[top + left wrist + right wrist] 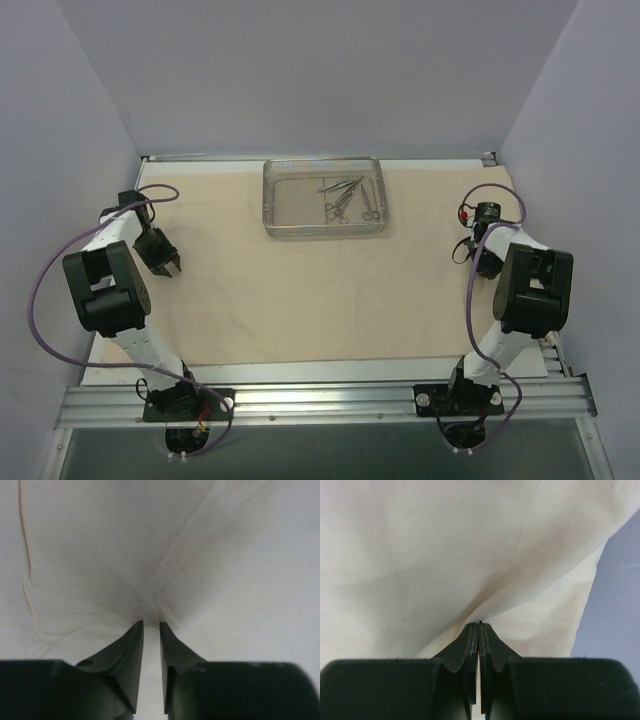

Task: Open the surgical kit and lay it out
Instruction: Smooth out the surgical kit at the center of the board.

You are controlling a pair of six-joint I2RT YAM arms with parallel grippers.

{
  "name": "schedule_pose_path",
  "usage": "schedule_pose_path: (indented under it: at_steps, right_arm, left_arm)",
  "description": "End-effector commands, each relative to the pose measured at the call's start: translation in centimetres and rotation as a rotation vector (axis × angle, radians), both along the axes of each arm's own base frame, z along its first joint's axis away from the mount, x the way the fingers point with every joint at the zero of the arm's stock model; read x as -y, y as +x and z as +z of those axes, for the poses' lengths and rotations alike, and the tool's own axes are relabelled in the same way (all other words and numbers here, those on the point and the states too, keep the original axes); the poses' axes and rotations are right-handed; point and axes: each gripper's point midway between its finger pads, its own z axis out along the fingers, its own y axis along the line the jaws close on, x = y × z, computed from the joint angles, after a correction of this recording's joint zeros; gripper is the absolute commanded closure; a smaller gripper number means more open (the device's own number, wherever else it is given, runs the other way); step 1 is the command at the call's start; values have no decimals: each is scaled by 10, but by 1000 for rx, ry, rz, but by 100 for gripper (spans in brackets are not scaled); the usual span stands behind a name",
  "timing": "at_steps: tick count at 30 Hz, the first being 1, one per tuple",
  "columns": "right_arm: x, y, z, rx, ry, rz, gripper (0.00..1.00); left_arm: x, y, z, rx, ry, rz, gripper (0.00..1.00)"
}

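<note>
The beige cloth wrap [300, 290] lies spread as a sheet over the table. The metal rectangular tray [274, 200] stands on it at the back centre. Several slim metal instruments [345, 198] lie bunched in the tray's right half. My left gripper [168, 266] is low on the cloth's left side. In the left wrist view [151, 624] its jaws stand a narrow gap apart, and cloth creases run into the tips. My right gripper [487, 262] is at the cloth's right edge. It is shut on a raised fold of cloth [510, 600] in the right wrist view [479, 624].
Lilac walls close in the left, back and right sides. The cloth's right edge [585, 610] lies close to the right wall. A metal rail [320, 400] runs along the near edge with both arm bases on it.
</note>
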Motion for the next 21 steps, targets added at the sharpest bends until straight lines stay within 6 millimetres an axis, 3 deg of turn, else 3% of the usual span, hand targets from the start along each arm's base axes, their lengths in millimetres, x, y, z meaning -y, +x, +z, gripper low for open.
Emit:
schedule_pose_path:
  at_steps: [1, 3, 7, 13, 16, 21]
  right_arm:
    - [-16, 17, 14, 48, 58, 47, 100]
    - [-14, 20, 20, 71, 44, 57, 100]
    - [-13, 35, 34, 125, 36, 81, 100]
    - [-19, 58, 42, 169, 58, 109, 100]
    - [-23, 65, 43, 163, 66, 130, 100]
    - [-26, 69, 38, 158, 83, 142, 100]
  left_arm:
    - [-11, 5, -12, -36, -11, 41, 75]
    - [-16, 2, -19, -68, -5, 45, 98]
    - [-42, -8, -30, -175, 120, 47, 98]
    - [-65, -15, -35, -263, 231, 18, 98]
    - [-76, -9, -29, -272, 275, 16, 98]
    - [-95, -21, -23, -262, 299, 78, 98]
